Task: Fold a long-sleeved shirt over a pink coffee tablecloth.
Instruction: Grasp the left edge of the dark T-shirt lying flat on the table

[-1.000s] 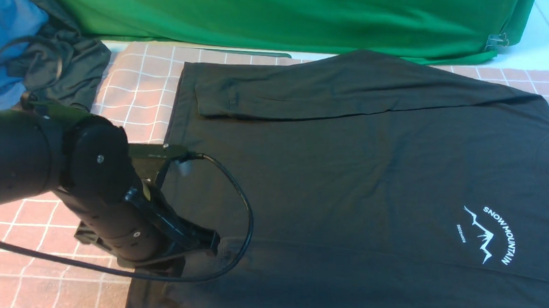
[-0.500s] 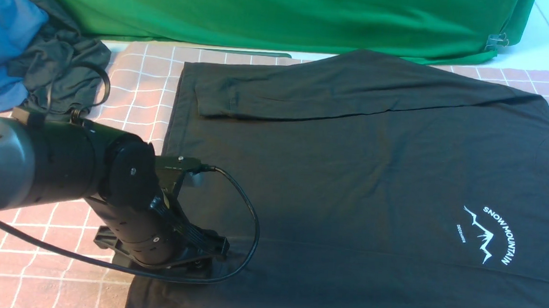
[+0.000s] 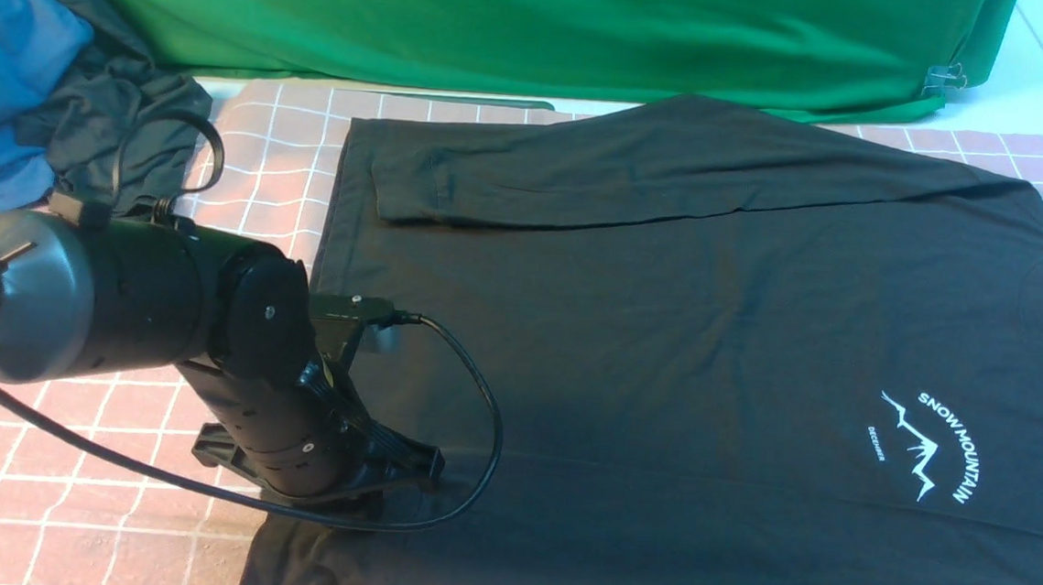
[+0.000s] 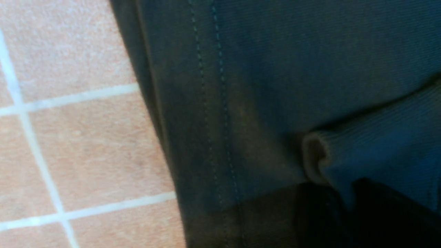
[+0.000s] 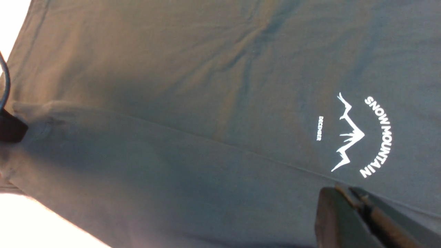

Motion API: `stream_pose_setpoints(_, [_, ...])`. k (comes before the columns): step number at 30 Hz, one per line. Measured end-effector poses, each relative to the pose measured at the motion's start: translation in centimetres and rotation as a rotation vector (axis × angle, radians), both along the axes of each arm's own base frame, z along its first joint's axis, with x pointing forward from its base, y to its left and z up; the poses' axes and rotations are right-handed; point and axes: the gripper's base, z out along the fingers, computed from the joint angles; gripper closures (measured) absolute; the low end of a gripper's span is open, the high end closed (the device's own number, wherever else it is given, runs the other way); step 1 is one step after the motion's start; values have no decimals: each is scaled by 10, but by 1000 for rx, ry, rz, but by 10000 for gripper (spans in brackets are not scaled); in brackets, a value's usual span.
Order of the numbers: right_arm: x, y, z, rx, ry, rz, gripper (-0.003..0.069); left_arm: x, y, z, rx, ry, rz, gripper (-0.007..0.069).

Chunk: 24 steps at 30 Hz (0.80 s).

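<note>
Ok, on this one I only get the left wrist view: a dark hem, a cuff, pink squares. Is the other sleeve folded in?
Observer: Yes. The front view shows the far sleeve lying folded across the shirt, cuff toward the hem.
Reviewer: And the other arm?
Observer: The right gripper is shut, close to the white print on the chest.
Reviewer: Anything else lying around?
Observer: A blue garment and a dark garment are heaped at the far left.

The pink coffee tablecloth (image 3: pixel 259 169) bears the long-sleeved shirt (image 3: pixel 665 339), laid flat, front side up.
</note>
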Motion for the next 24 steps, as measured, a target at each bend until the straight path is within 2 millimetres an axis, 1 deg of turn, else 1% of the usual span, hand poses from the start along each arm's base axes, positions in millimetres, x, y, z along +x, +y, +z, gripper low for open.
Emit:
stream_pose_setpoints(2, [0,0,0,0,0,0,608,0,0,0,-3,-1,-8,568])
stream_pose_setpoints(3, [0,0,0,0,0,0,607,0,-1,0,-4,-1,-9,575])
stream_pose_setpoints(7, [0,0,0,0,0,0,607,0,-1,2,-8,-8,-11,575])
stream_pose_setpoints(13, [0,0,0,0,0,0,602,-4,1,13,-29,-52,-10,575])
stream_pose_setpoints(21, [0,0,0,-1,0,1,589,-16,6,62,-104,-204,-9,575])
stream_pose_setpoints(22, [0,0,0,-1,0,1,589,-16,6,62,-104,-204,-9,575])
stream_pose_setpoints(23, [0,0,0,-1,0,1,589,-19,7,69,-116,-230,-10,575])
stream_pose_setpoints(24, [0,0,0,-1,0,1,589,-20,7,73,-121,-241,-10,575])
